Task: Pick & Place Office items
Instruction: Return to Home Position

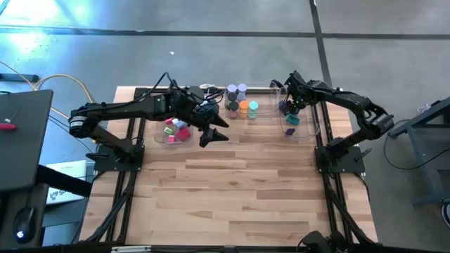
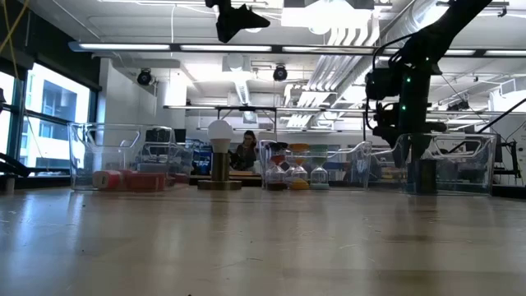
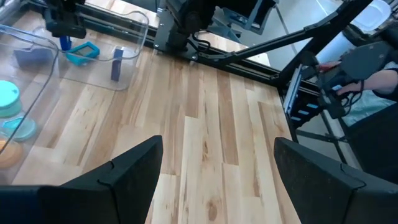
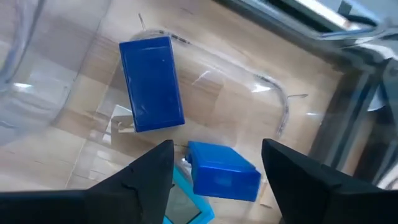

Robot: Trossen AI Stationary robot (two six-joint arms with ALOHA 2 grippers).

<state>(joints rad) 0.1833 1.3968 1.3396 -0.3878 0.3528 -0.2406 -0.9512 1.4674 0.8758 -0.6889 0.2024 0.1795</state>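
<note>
A wooden surface (image 1: 239,190) carries three clear trays in a row along its far edge. The right claw (image 4: 217,143) hangs just above the right tray (image 2: 468,164), its fingers spread apart and gripping nothing. Directly below it, on the tray floor, lie a long blue block (image 4: 151,84) and a squatter blue block (image 4: 222,171), close together but not touching.

The left claw (image 3: 217,146) hovers high over the surface beside the left tray (image 2: 86,152), wide open and empty. Pink and red blocks (image 1: 176,128) rest in that tray. Coloured sand timers stand in the middle tray (image 2: 353,160).

The blocks look like hard, smooth plastic: probably light, rigid and a little slippery. The best hold is likely across the two narrow flat sides. The sand timers may tip or roll away, so pinching each across its round body seems safest.
</note>
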